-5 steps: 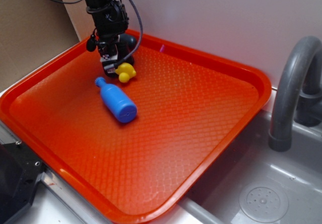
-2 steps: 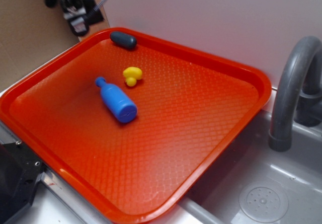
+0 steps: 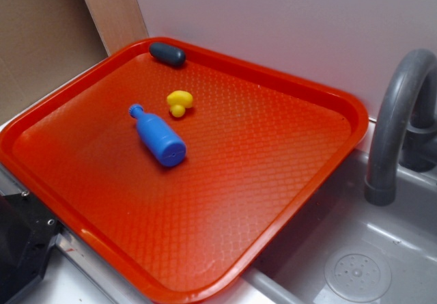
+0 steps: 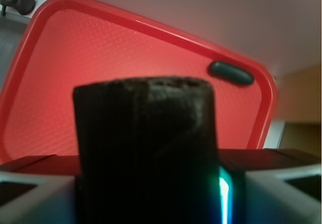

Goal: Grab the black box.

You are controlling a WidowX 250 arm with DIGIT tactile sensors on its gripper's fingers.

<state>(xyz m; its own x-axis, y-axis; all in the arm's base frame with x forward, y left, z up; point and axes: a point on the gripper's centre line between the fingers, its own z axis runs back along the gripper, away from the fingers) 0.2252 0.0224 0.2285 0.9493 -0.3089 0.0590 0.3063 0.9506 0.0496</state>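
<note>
Wrist view: black box (image 4: 146, 151) is filling the lower centre of the frame, sitting between the two pale fingers (image 4: 35, 199) of the gripper (image 4: 146, 194), which is clamping it from both sides. The box is standing upright, flat top edge level, its long axis appearing to run vertically in this view; its lower end is cut off by the frame. It is hanging above the red tray (image 4: 75, 48), clear of the surface.

Exterior view: the gripper is out of frame. On the orange-red tray (image 3: 273, 154), a dark blue-grey oblong pebble (image 3: 167, 54) is lying at the far corner. A yellow toy (image 3: 179, 102) is sitting just beside a blue toy bottle (image 3: 158, 137), which is lying on its side. A grey faucet (image 3: 399, 119) is standing over the sink (image 3: 355, 263) at right.
</note>
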